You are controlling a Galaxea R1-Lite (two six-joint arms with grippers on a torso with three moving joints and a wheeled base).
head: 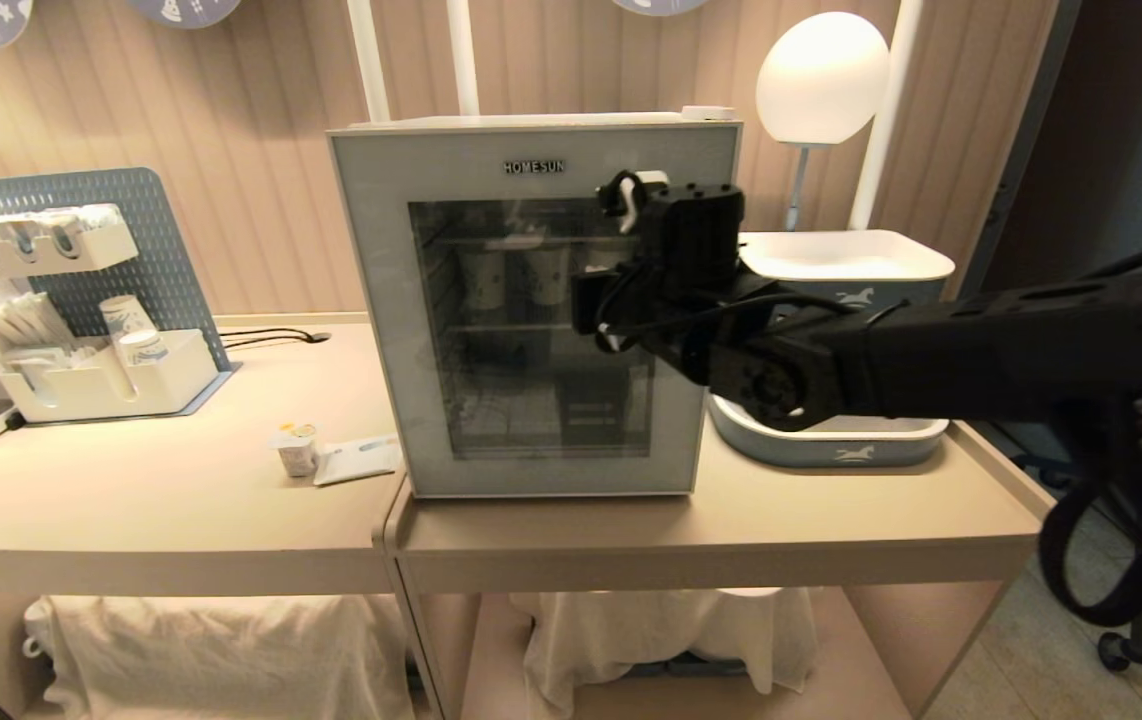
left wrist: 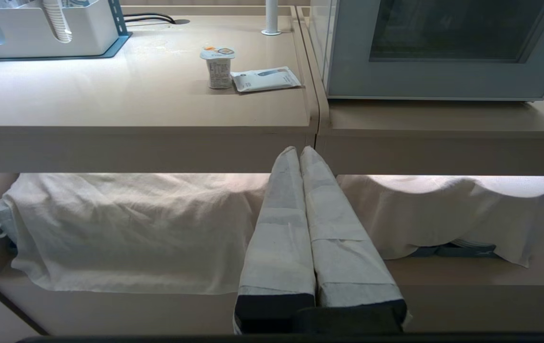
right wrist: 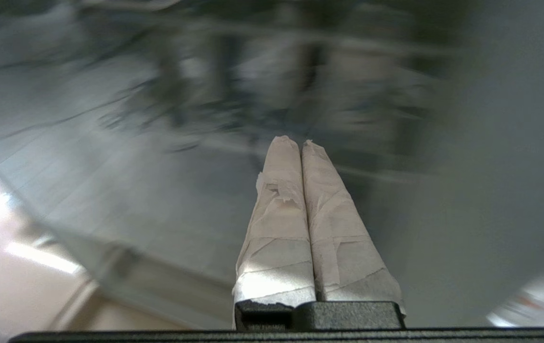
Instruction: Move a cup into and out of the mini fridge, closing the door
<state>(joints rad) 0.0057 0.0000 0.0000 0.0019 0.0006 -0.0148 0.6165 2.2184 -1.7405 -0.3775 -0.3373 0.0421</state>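
The mini fridge (head: 531, 125) stands on the counter with its door (head: 381, 300) flat against the front, wire shelves showing through the dark glass. My right arm reaches across the door's right side. In the right wrist view my right gripper (right wrist: 300, 143) is shut and empty, its taped tips close to the glass (right wrist: 157, 190). The cup (head: 297, 449), a tiny white tub with an orange mark on its lid, stands on the counter left of the fridge. My left gripper (left wrist: 299, 150) is shut and parked below the counter's front edge, with the cup (left wrist: 218, 66) and the fridge (left wrist: 443, 76) above it.
A flat white packet (head: 359, 459) lies against the cup. A white organiser (head: 101, 385) with paper cups stands far left, and stacked trays (head: 836, 440) and a round lamp (head: 821, 75) stand right of the fridge. Paper cups (head: 483, 278) sit inside the fridge. Cloth-covered items (head: 231, 650) fill the lower shelf.
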